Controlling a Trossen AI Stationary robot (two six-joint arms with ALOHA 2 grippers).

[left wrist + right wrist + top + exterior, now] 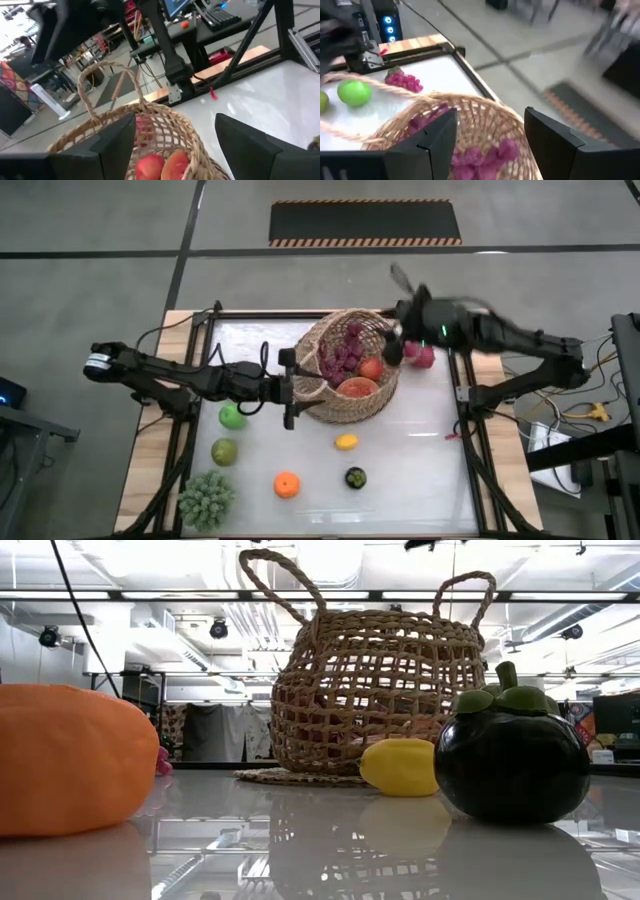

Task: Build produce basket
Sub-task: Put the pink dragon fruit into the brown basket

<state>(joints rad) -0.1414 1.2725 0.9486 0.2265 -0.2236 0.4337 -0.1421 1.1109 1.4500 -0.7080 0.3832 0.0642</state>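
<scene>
Front of the table: a spiky green bunch sits at the near left corner. An orange and a dark round fruit with a green cap sit next to it in a row.
Middle of the table: a yellow lemon lies just in front of the basket. A dull green fruit and a bright green apple sit to the left of it.
Basket: the woven basket stands past the middle of the table, with its two loop handles sticking up. From above it looks tipped to one side.
Inside the basket: purple grapes, a red apple and a red and orange slice.
Left gripper: the left gripper is at the left rim of the basket. Its two fingers are spread apart with the rim between them. They do not squeeze it.
Right gripper: the right gripper is over the far right rim of the basket. Its fingers are spread and nothing is in them.
Beside the basket: something pink lies on the table to the right of the basket, partly under the right arm.
Far away: a black mat with striped edges lies on the floor past the table.
</scene>
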